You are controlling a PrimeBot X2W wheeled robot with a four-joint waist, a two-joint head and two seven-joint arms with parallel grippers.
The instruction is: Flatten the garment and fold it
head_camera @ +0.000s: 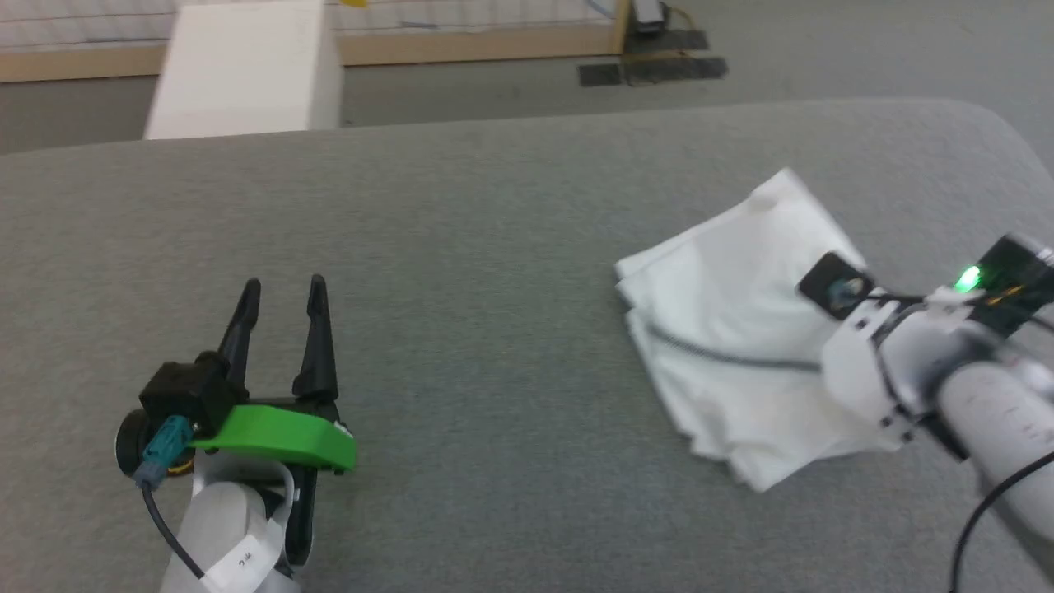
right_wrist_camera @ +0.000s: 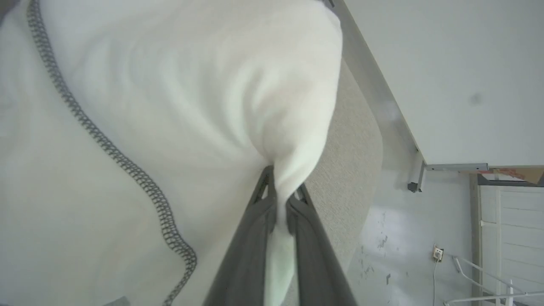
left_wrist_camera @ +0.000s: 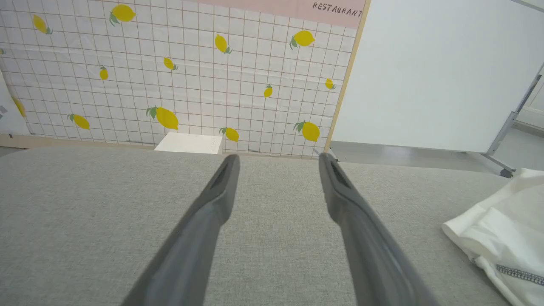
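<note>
Two grippers in play. Nearest, the left gripper (head_camera: pixel 284 282) hovers over bare grey worktop (head_camera: pixel 510 247) at the near left, its fingers spread wide with nothing between them. At the near right, the right gripper (right_wrist_camera: pixel 282 187) has its fingers pinched shut on a twisted tuck of white fabric, as the right wrist view shows.

The garment (head_camera: pixel 725 329) lies on the right side of the worktop, well apart from the left gripper. It is a folded, layered packet, not spread out. Its long axis runs roughly near to far in the head view, with a peaked corner pointing at the far edge. The dark zigzag seam (head_camera: pixel 716 354) crosses it left to right.

Judgement: this is the end of the job, with the folded garment being moved aside. The next move calls for letting go of the pinched edge, and for keeping the left gripper open where it is.

Beyond the far edge stands a white box (head_camera: pixel 247 66).
</note>
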